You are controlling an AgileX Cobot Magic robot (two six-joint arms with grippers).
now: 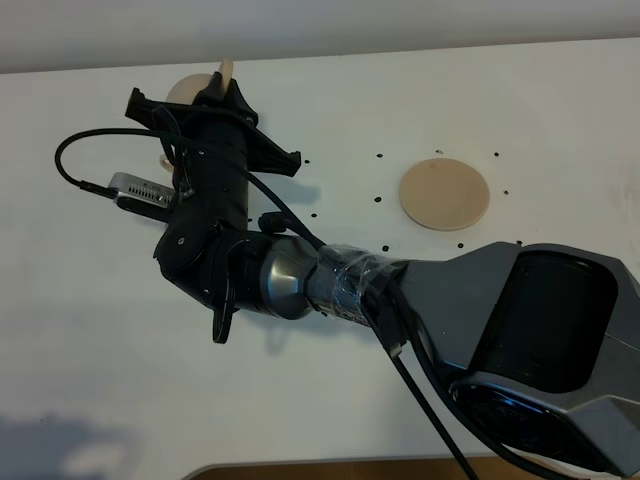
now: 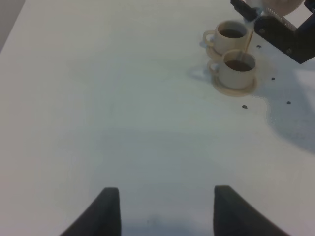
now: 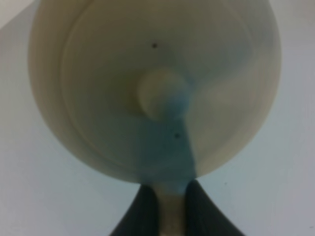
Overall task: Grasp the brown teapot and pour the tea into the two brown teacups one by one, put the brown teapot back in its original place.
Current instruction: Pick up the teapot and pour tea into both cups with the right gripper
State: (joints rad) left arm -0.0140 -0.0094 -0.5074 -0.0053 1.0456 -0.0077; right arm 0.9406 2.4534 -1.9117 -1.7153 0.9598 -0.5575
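My right gripper [image 1: 215,100] reaches across to the far left and is shut on the loop handle [image 3: 172,209] of the brown teapot [image 3: 157,88]. It holds the teapot tilted above the cups. In the exterior view only part of the teapot [image 1: 190,88] shows past the arm. In the left wrist view two brown teacups stand on saucers, the nearer cup [image 2: 238,69] and the farther cup [image 2: 229,37]. Both hold dark tea. A thin stream [image 2: 247,42] falls into the nearer cup. The wide tan saucer [image 1: 445,195] lies bare at the right. My left gripper [image 2: 167,211] is open and empty, low over the table.
The white table [image 1: 480,90] has small dark dots scattered around the saucer. My right arm [image 1: 330,285] stretches diagonally across the middle and hides the cups in the exterior view. A silver camera module [image 1: 140,192] with a cable juts from its wrist.
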